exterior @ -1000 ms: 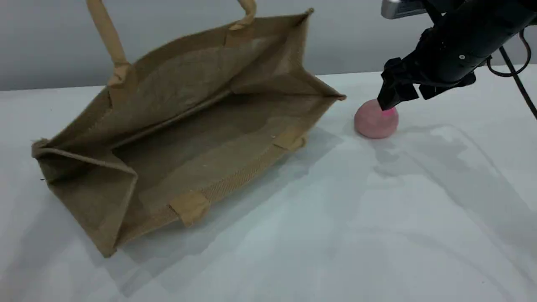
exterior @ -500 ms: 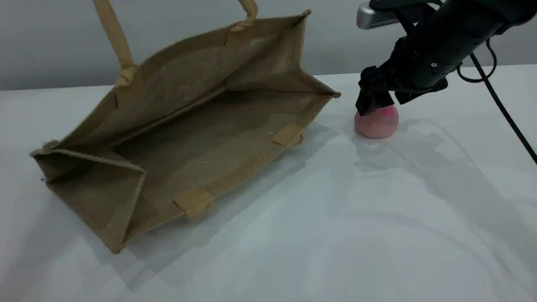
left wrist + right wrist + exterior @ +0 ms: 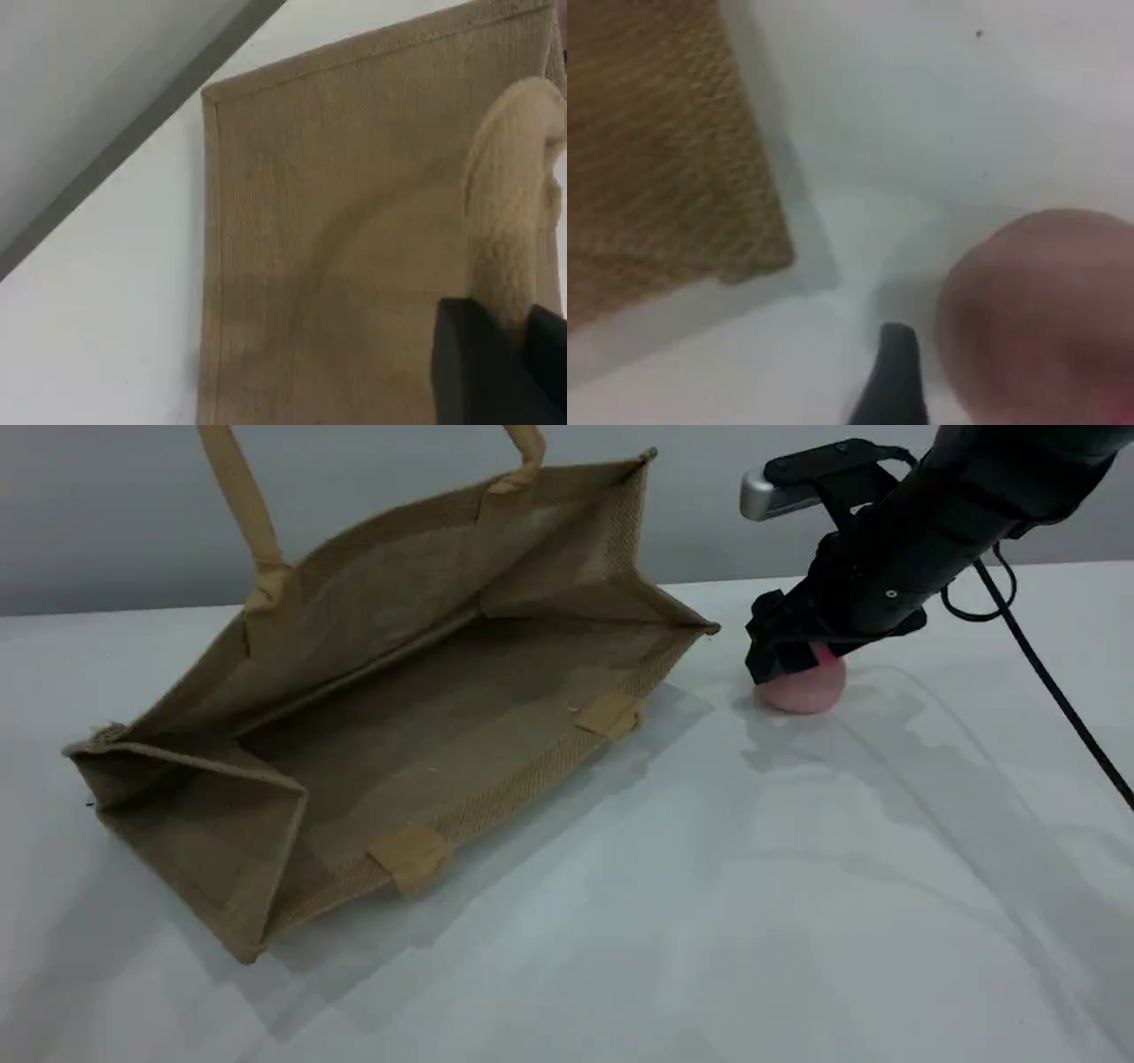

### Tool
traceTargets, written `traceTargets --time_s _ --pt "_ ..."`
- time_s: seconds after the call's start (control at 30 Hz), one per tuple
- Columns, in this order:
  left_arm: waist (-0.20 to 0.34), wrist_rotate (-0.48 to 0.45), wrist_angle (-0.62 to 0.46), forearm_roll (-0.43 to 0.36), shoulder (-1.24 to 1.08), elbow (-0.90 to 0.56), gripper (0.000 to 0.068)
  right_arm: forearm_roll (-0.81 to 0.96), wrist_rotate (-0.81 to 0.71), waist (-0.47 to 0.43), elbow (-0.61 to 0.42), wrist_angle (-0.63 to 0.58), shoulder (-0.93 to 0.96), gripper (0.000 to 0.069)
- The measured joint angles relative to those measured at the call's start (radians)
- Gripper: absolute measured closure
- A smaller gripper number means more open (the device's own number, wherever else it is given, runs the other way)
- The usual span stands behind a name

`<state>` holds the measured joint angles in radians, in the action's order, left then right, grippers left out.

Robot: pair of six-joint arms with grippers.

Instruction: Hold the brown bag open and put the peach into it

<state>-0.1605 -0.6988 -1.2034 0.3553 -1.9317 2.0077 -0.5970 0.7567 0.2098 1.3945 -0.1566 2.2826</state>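
Observation:
The brown bag (image 3: 416, 691) lies on its side on the white table (image 3: 709, 912), its mouth gaping toward the camera. Its upper tan handle (image 3: 241, 509) is pulled up past the top edge of the scene view. In the left wrist view my left gripper (image 3: 507, 354) is shut on that handle (image 3: 509, 212), above the bag's outer wall (image 3: 337, 248). The pink peach (image 3: 811, 689) rests on the table to the right of the bag. My right gripper (image 3: 791, 660) is open and down over the peach's top. One dark fingertip (image 3: 897, 372) stands just left of the peach (image 3: 1045, 310).
A grey wall (image 3: 115, 505) runs behind the table's far edge. The right arm's black cable (image 3: 1054, 682) trails down toward the right edge. The bag's corner (image 3: 744, 248) lies a short way left of the peach. Bare table surface spreads across the front and right.
My right gripper has moved left and down, from beside the peach's right top to straddling it. The bag's mouth shifted slightly; the left gripper's hold on the handle is unchanged.

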Motion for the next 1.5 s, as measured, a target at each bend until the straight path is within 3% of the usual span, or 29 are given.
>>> traceTargets --time_s 0.13,0.23,0.57,0.67,1.07,1.33,1.5 --pt "0.000 0.000 -0.003 0.020 0.000 0.000 0.0589 0.000 0.009 0.000 0.000 0.049 0.016 0.0159" --pt "0.000 0.000 -0.010 0.020 0.000 0.000 0.0589 0.001 0.014 0.000 0.000 0.056 0.032 0.0218" --pt "0.000 -0.004 -0.019 0.046 0.000 0.000 0.0589 0.001 0.030 0.000 0.000 0.060 0.035 0.0583" --pt "0.000 -0.027 -0.019 0.046 0.000 0.000 0.0589 0.001 0.033 0.000 0.000 0.043 0.015 0.0659" --pt "-0.001 -0.056 -0.018 0.048 0.000 0.000 0.0589 0.077 -0.051 0.000 -0.016 -0.186 -0.220 0.0671" --pt "-0.001 -0.081 -0.018 0.097 0.000 0.000 0.0589 0.237 -0.255 0.000 -0.151 -0.249 -0.437 0.0671" --pt "-0.001 -0.096 -0.018 0.100 0.000 0.000 0.0589 0.222 -0.278 0.037 -0.271 -0.229 -0.591 0.0671"
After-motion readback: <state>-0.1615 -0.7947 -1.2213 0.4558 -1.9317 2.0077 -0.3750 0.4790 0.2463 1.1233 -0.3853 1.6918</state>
